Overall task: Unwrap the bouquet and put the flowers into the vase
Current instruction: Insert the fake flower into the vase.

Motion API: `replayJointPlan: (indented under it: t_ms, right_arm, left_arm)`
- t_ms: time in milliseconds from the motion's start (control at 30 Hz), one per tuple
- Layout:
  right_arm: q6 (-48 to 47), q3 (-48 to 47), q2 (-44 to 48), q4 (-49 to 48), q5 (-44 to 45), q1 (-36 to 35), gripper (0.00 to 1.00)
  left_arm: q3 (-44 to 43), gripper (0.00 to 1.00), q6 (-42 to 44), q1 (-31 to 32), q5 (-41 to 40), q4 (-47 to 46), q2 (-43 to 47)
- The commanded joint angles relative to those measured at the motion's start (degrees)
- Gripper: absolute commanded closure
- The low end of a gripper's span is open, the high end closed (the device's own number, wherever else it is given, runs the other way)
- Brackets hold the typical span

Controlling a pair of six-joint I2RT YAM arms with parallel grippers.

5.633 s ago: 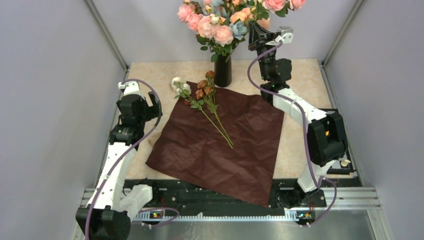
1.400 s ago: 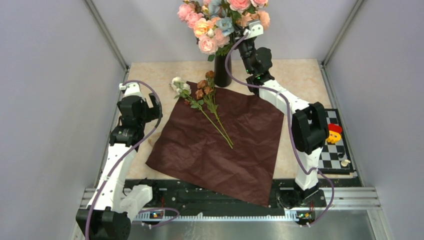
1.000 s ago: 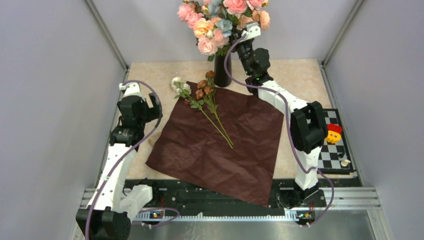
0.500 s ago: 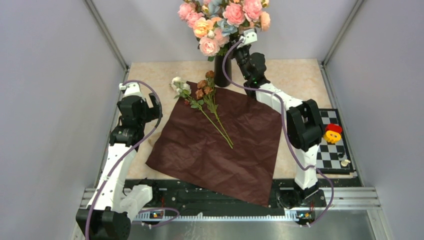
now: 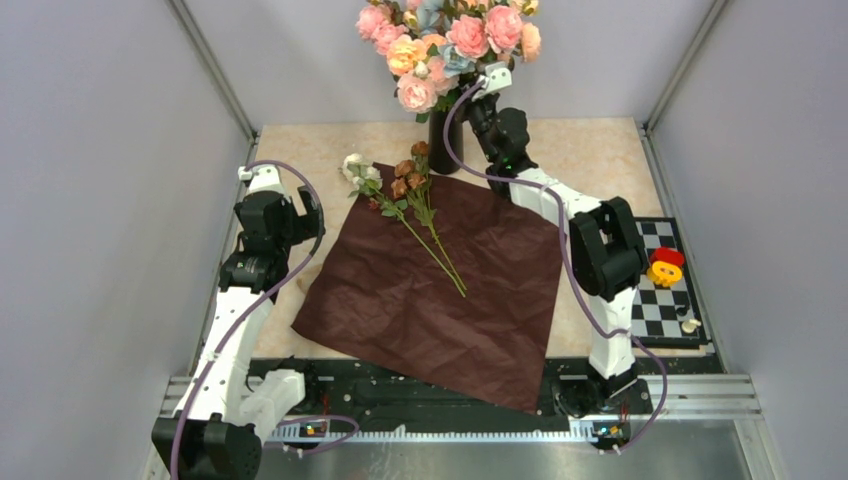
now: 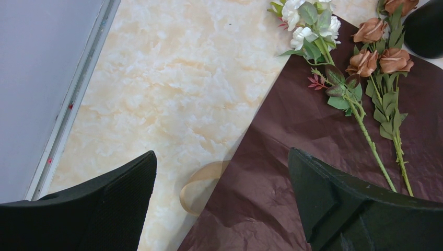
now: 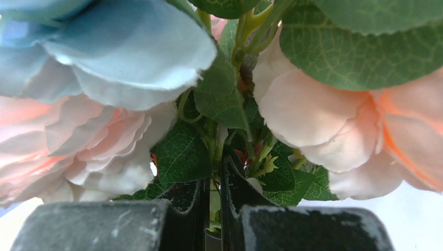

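The bouquet lies undone: its maroon paper (image 5: 440, 290) is spread flat on the table. The flowers (image 5: 405, 185), small cream and brown roses on green stems (image 6: 365, 133), rest on the paper's far left corner. The black vase (image 5: 444, 135) stands behind them and carries large peach, pink and blue blooms (image 5: 445, 40). My right gripper (image 5: 478, 95) is just above the vase neck, shut on a green stem (image 7: 214, 201) of those blooms between its jaws (image 7: 214, 183). My left gripper (image 6: 222, 167) hangs open over the paper's left edge, holding nothing.
A tan ribbon (image 6: 196, 183) loops on the marble top beside the paper's left edge. A checkerboard mat (image 5: 660, 305) with a red and yellow piece (image 5: 664, 265) lies at the right edge. Grey walls enclose the table on three sides.
My right gripper has slid left and lower toward the vase neck, and the large blooms have shifted with it. The left arm, the paper and the small roses have stayed put.
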State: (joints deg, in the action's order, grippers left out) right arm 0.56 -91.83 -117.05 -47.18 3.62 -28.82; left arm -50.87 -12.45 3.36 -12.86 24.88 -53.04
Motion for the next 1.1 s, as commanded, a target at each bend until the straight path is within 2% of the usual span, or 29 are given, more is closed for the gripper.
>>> replayJointPlan:
  t_ms: [0, 233, 767, 1067]
  right_arm:
    - [1.0, 1.1, -2.1, 3.0, -1.0, -0.5, 1.00]
    - [1.0, 1.0, -2.2, 3.4, -1.0, -0.4, 1.00]
    - [1.0, 3.8, -0.2, 2.3, -0.9, -0.4, 0.71]
    - [1.0, 10.4, 4.2, 0.2, -0.4, -0.4, 0.48]
  left_arm:
    - [0.1, 0.01, 0.0, -0.4, 0.6, -1.4, -0.1]
    - [0.1, 0.01, -0.1, -0.4, 0.7, -1.3, -0.2]
    - [0.1, 0.01, -0.3, -0.4, 1.3, -1.4, -0.2]
    - [0.1, 0.01, -0.4, -0.4, 1.5, -1.3, -0.3]
